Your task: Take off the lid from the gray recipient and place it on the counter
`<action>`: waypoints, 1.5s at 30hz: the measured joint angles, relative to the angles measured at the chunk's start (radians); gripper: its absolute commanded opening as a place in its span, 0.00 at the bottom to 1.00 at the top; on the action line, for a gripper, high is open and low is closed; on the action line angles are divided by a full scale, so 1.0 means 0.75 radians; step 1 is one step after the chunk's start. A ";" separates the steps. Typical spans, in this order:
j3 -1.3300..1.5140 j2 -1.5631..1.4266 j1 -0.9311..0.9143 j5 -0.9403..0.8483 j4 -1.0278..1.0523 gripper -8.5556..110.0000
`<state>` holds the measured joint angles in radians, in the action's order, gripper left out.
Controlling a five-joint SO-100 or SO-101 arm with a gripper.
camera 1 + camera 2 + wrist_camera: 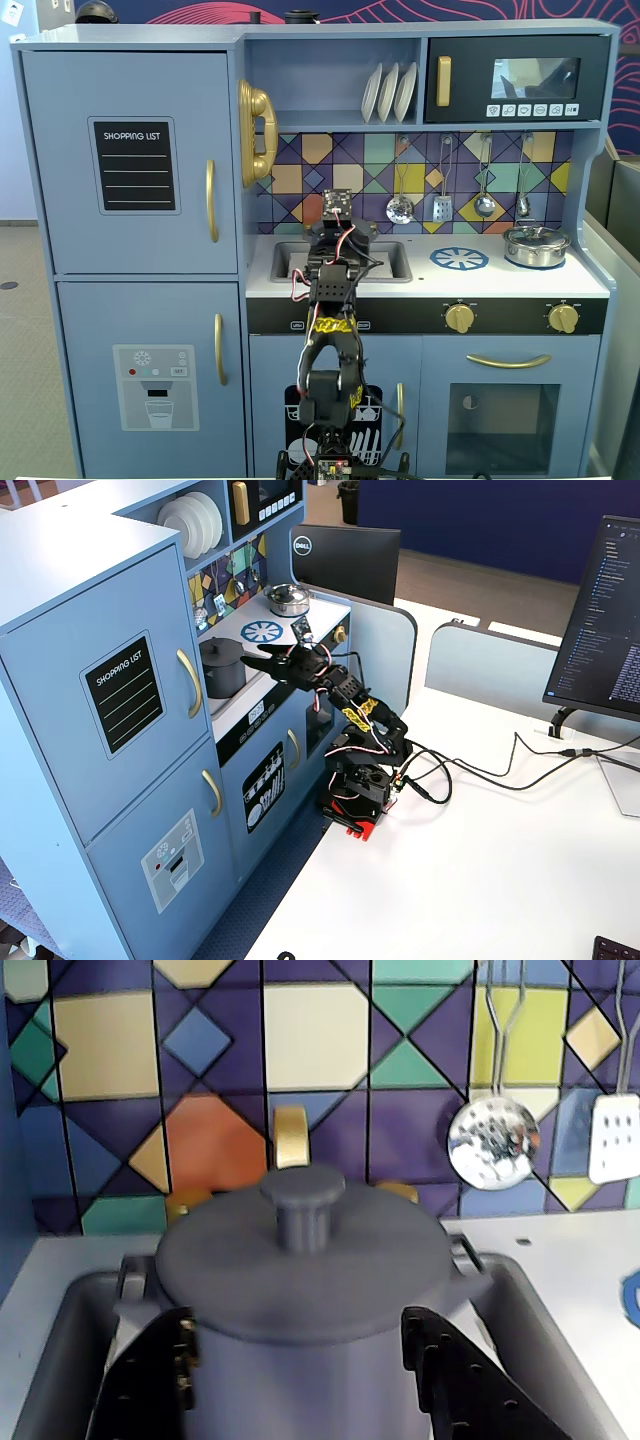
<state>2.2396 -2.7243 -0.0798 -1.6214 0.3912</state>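
Note:
The gray recipient (pixel 300 1385) stands in the sink basin (pixel 60 1340), with the dark gray lid (pixel 300 1265) resting on it and its knob (pixel 302 1205) upright. My gripper (pixel 295 1325) is open, with both black fingers in front of the pot; contact is unclear. In a fixed view the pot (pixel 222 670), with its lid (pixel 220 646), stands just left of the gripper (pixel 255 660). In the front fixed view the gripper (pixel 335 240) hides the pot. The white counter (pixel 480 282) lies to the right of the sink.
A shiny steel pot (pixel 535 246) stands at the counter's right end, beside the blue burner print (pixel 459 259). A gold tap (pixel 291 1137) rises behind the gray pot. Utensils hang on the tiled wall, such as a slotted spoon (pixel 492 1142) and a spatula (pixel 615 1135).

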 measured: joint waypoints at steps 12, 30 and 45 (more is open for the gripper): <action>-0.086 0.342 0.037 -0.004 -0.297 0.23; -0.256 0.722 0.039 -0.010 -0.497 0.20; -0.311 0.845 0.049 0.002 -0.573 0.07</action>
<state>2.0064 -2.0908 -0.0430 -1.6199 -0.0383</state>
